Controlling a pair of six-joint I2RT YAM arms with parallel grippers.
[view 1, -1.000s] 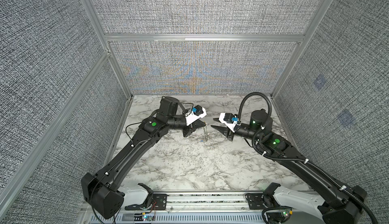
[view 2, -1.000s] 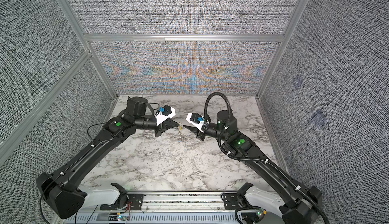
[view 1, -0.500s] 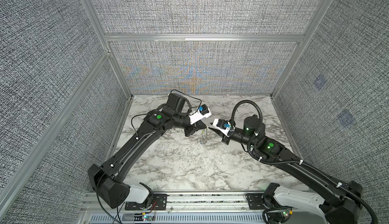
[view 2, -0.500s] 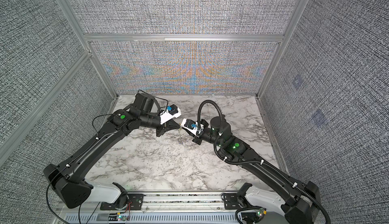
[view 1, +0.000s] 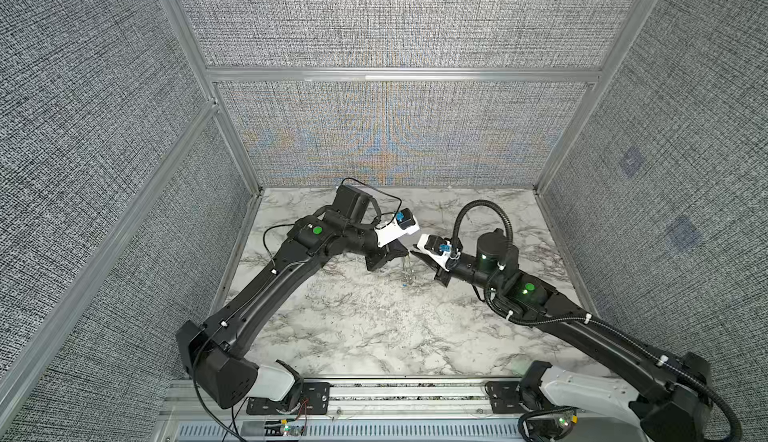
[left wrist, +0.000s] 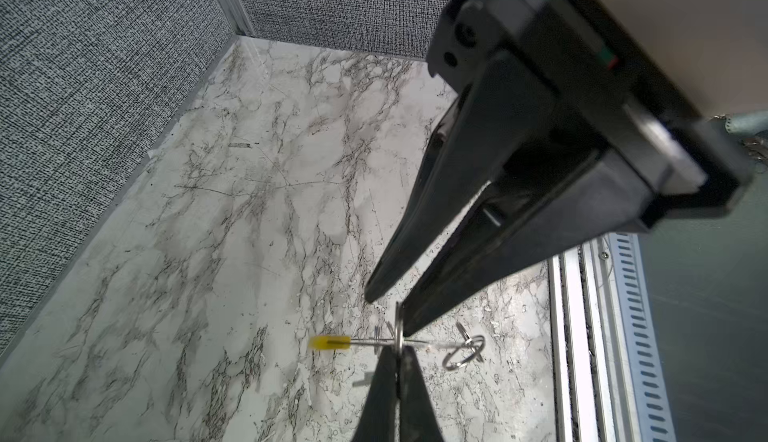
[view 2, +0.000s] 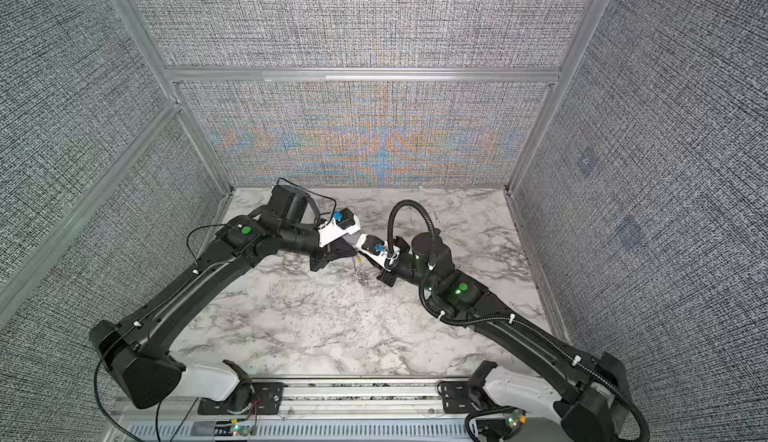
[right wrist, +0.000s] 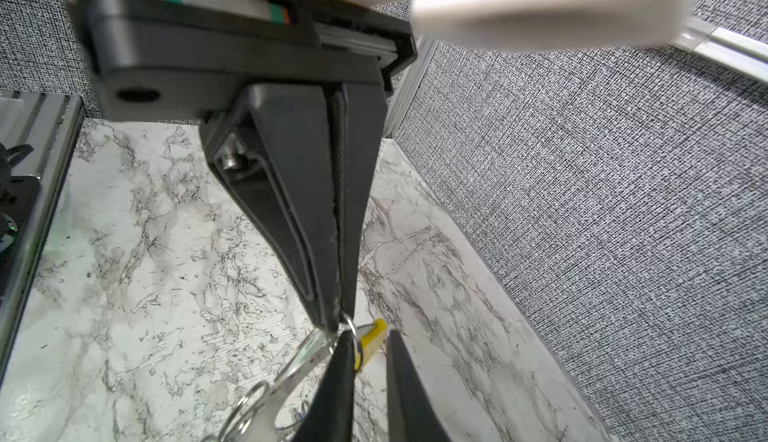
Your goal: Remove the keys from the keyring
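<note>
The keyring (left wrist: 398, 319) hangs in the air between my two grippers, edge-on in the left wrist view, with its yellow sleeve (left wrist: 330, 342) sticking out to one side. My left gripper (left wrist: 399, 348) is shut on the ring's thin wire. My right gripper (right wrist: 370, 336) faces it tip to tip, its fingers a little apart and close to the ring. A pale silvery key (right wrist: 286, 377) and small split rings (right wrist: 245, 402) dangle below. In both top views the bunch (view 1: 408, 274) (view 2: 361, 271) hangs over the marble, with a blue speck at its bottom.
The marble tabletop (view 1: 374, 328) is enclosed by grey fabric walls (view 1: 395, 137) at the back and both sides. A metal rail (view 1: 407, 390) with the arm bases runs along the front edge. Both arms meet near the table's middle back.
Both arms have come together over the table's middle, the left one carrying the ring. The right gripper's fingers have narrowed and are now close to the ring.
</note>
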